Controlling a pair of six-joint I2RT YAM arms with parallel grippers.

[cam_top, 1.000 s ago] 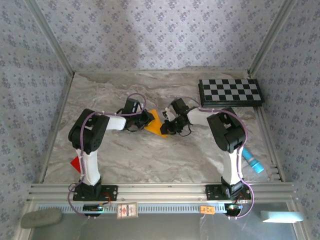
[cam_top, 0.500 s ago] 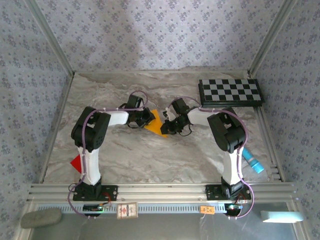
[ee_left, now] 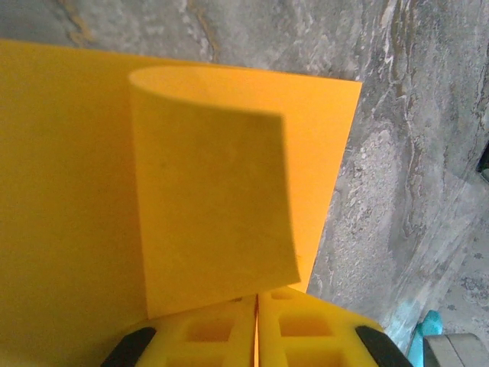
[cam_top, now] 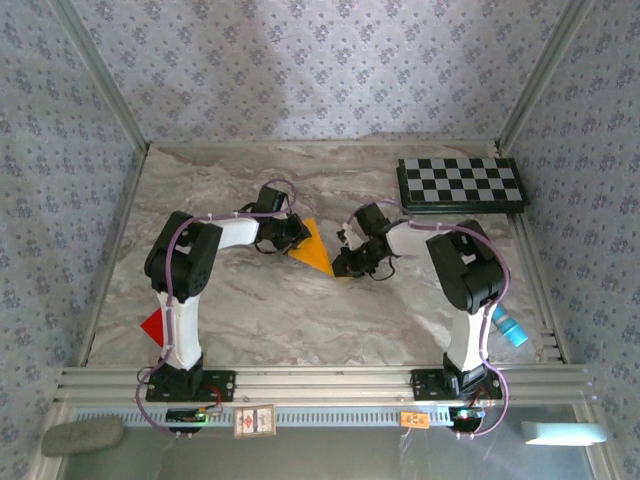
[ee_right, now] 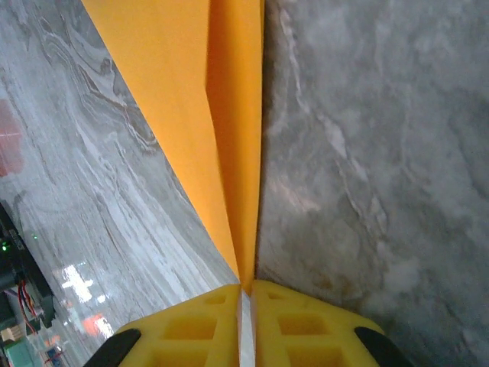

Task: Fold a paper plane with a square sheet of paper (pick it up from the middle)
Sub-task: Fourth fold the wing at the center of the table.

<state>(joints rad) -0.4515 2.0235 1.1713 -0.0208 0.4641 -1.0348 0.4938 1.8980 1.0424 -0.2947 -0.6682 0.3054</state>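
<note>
Matte orange-yellow paper sheet (cam_top: 312, 248), folded into a sharp wedge, is out mid-way on the grey marbled counter (cam_top: 300, 310). Left gripper (ee_left: 256, 306) pinches its curled flap, right gripper (ee_right: 244, 294) pinches the creased tip (floral wallpaper walls (cam_top: 300, 70) all round)

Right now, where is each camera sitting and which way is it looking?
Top external: high behind the arm bases, looking down on the table; both arms show, left end effector and right end effector pinching the paper.
Left wrist: on the left arm, looking past its yellow fingers at a curled flap.
Right wrist: on the right arm, looking past its fingers along a crease.
Shared: all three see the paper.
</note>
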